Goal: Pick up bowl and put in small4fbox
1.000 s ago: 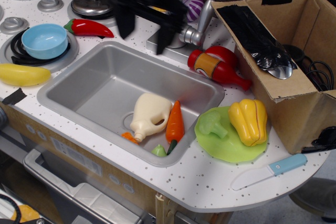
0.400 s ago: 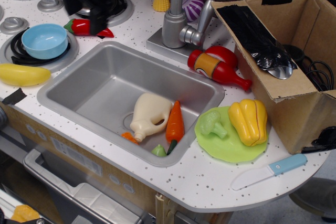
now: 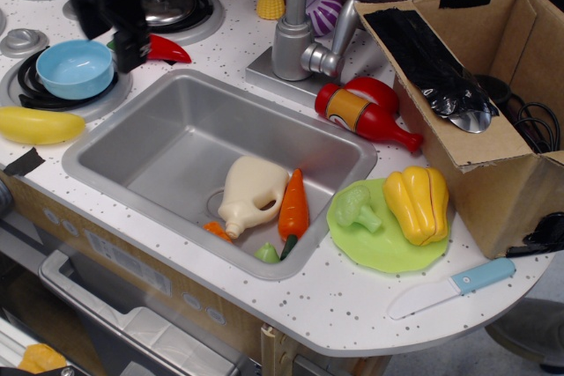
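Stovetop: pincer point(image 3: 107, 28) above bowl point(image 3: 75, 68)

Gripper status, upper left of view.
I see my gripper point(image 3: 107, 31) as a dark, motion-blurred mass coming down from the top edge, fingers pointing downward. One finger point(image 3: 132, 48) hangs lower. The jaws stand wide open.
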Available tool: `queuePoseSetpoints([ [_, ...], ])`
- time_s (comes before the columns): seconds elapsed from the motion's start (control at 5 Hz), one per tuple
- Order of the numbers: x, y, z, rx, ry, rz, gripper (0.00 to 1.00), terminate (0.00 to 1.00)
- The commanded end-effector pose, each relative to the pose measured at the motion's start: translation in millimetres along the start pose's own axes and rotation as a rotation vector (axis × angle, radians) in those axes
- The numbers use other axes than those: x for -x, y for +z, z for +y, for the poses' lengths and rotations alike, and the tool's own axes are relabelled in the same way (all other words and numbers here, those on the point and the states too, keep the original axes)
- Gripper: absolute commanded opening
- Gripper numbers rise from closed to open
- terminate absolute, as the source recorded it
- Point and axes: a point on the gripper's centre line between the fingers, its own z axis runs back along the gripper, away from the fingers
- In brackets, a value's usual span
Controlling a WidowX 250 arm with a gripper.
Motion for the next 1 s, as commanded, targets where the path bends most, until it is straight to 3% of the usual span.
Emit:
queuePoseSetpoints([
  [0.0, 0, -15, 25, 0.103, -0.005, -0.044, 1.0, 0.0],
  [0.4, 10, -29, 36, 0.065, 0.0, -0.104, 1.0, 0.0],
  [0.6, 10, -43, 35, 0.093, 0.008, -0.12, 1.0, 0.0],
  [0.8, 9, -49, 28, 0.094, 0.033, -0.129, 0.0, 0.0],
])
